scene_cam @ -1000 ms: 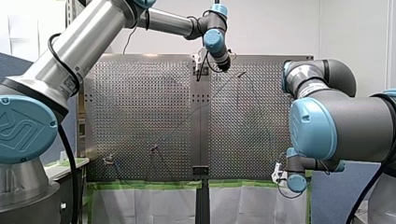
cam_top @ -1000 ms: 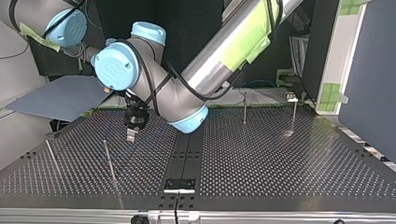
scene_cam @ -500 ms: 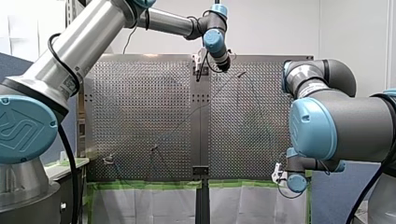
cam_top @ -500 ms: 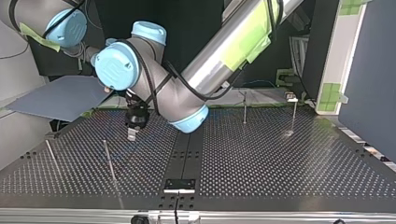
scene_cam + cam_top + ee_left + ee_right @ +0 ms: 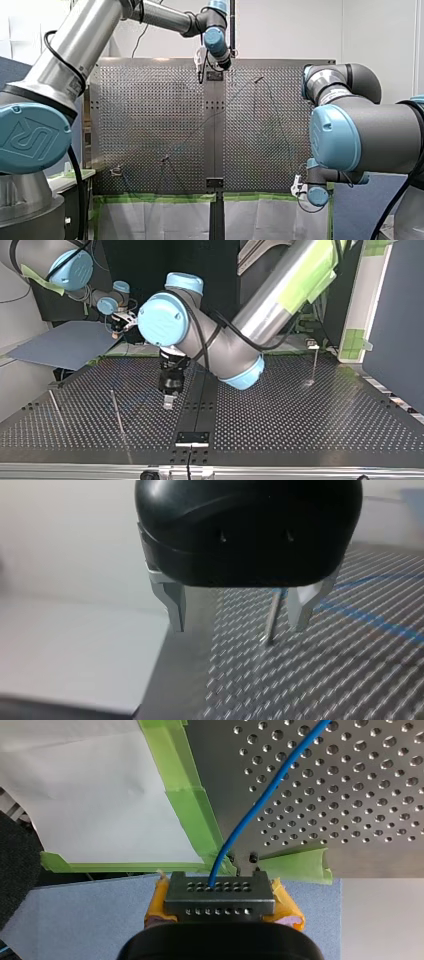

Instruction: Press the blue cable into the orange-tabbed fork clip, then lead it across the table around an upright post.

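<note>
In the right wrist view the blue cable (image 5: 250, 815) runs over the perforated table (image 5: 350, 780) into my right gripper (image 5: 219, 892), whose yellow-padded fingers are shut on it at the table's taped corner. That gripper (image 5: 298, 186) sits low at the front view's right. My left gripper (image 5: 200, 74) hangs open over the far middle of the table, black with metal fingers (image 5: 172, 605). A thin upright post (image 5: 270, 620) stands between its fingers, close to one, with the cable (image 5: 370, 622) lying beyond. A small clip (image 5: 116, 171) sits near the front view's lower left.
Upright posts stand on the table (image 5: 300, 420): two thin ones (image 5: 116, 410) (image 5: 55, 407) at the top view's left and one (image 5: 315, 362) at its right. Green tape (image 5: 190, 810) edges the table's near side. A blue-grey board (image 5: 65, 345) lies beside my right gripper (image 5: 121, 321).
My left arm has swung toward the front view's left and, in the top view, right and nearer the camera. Its gripper stays open. My right arm has not moved.
</note>
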You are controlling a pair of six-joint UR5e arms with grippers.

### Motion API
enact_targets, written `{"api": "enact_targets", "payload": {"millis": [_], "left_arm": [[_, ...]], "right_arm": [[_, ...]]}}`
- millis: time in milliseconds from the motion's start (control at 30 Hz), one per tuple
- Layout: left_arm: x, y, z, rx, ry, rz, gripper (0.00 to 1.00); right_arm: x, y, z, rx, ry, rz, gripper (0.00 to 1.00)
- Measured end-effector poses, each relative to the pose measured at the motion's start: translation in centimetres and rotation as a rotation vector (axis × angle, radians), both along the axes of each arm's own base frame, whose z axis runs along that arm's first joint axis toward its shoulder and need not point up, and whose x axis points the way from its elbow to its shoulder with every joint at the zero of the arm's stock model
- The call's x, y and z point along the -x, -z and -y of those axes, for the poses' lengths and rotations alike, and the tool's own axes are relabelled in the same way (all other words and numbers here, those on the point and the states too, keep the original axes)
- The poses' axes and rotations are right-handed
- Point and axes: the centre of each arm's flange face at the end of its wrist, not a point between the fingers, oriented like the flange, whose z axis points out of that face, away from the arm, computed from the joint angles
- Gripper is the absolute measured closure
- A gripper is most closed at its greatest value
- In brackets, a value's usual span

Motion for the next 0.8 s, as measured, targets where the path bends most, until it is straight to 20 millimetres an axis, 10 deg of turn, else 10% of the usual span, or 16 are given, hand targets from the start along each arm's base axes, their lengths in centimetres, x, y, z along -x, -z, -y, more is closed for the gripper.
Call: {"api": "enact_targets", "payload": {"millis": [800], "left_arm": [[5.6,-5.6,-4.9,0.221,-0.008,0.171,0.00]], "right_arm": [[-0.6,0.1,-0.3,-0.009,-0.010,-0.001,1.00]]}}
